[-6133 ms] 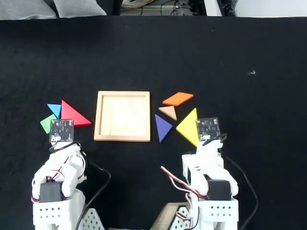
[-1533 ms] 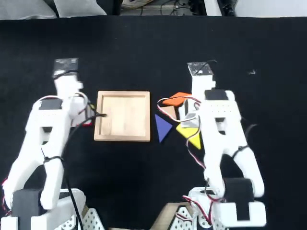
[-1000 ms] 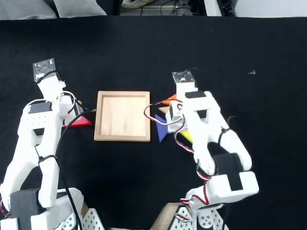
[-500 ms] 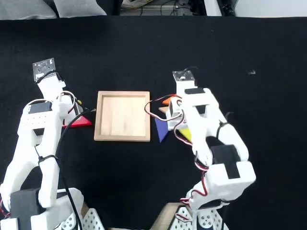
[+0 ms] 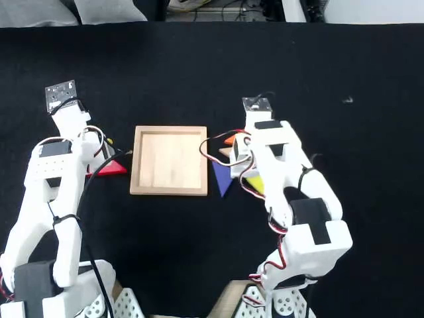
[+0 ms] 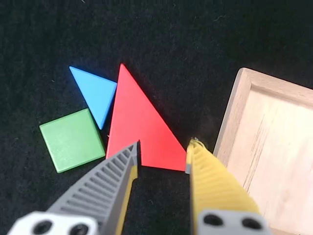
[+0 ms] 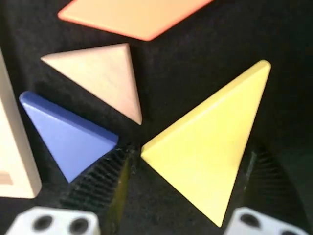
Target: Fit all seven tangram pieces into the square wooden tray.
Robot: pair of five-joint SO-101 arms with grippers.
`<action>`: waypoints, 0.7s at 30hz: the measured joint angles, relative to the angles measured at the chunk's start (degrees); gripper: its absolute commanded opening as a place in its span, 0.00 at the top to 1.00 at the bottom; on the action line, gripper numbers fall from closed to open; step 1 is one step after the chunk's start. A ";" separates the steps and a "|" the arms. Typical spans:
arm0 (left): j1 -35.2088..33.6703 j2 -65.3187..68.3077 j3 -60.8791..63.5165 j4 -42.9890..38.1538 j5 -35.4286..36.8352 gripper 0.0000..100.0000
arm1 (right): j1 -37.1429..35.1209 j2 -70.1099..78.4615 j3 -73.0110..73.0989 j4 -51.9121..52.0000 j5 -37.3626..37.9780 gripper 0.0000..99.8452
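Right arm point(image 5: 285, 172) reached out, yellow triangle point(image 7: 210, 142) between its open fingers point(image 7: 110, 178)

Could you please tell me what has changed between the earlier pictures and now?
Both arms rose from their folded rest and stretched forward: the left gripper hangs open over the red triangle, the right gripper open over the yellow triangle. Nothing is gripped. No piece visibly moved; the tray is still empty.

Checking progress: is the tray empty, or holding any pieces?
Empty. The tray shows bare wood; the red triangle and other pieces lie outside.
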 measured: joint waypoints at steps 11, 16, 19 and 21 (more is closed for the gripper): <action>0.62 0.09 0.70 0.00 0.00 0.83 | 0.79 -0.09 -0.35 0.09 -1.05 0.82; 0.70 0.09 0.70 0.00 0.00 0.83 | 0.88 -0.09 -0.35 0.09 -1.05 0.82; 0.88 0.09 0.70 0.00 0.00 0.83 | 0.88 -0.18 -0.35 0.09 -0.79 0.82; 0.88 0.09 0.70 0.00 0.00 0.83 | 0.88 -0.79 -0.26 0.09 0.35 0.82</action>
